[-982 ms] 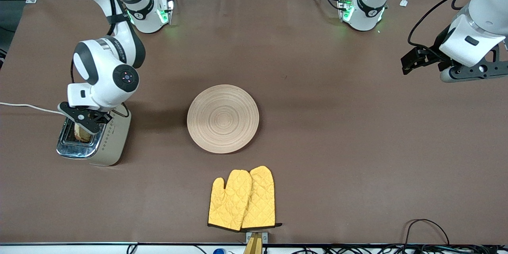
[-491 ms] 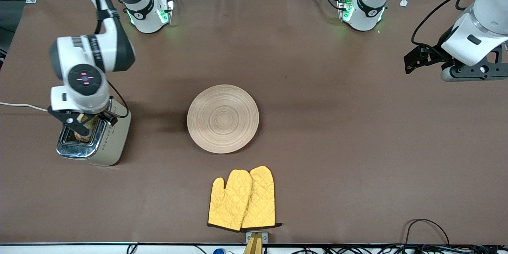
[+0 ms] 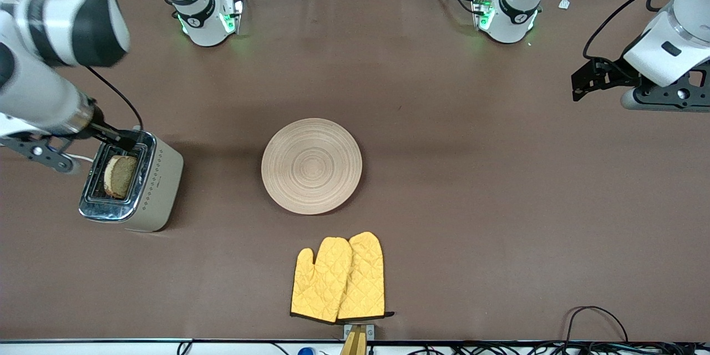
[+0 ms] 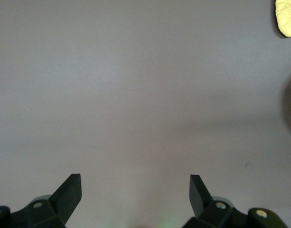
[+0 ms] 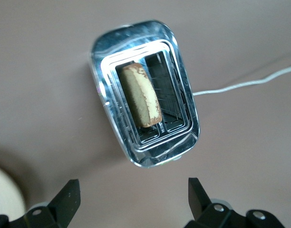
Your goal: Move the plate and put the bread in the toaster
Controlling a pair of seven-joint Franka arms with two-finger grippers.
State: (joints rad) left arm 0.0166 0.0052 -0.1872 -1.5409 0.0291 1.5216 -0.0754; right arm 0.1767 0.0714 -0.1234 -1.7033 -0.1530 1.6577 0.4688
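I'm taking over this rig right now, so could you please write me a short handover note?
Right gripper: open, empty, above the toaster.
Left gripper: open, empty, waiting over bare table at its own end.
Bread: standing in a toaster slot, top still showing.
Plate: mid-table, bare; oven mitts nearer the front camera.
Done: bread in toaster.
Left: the lever, if toasting is wanted.
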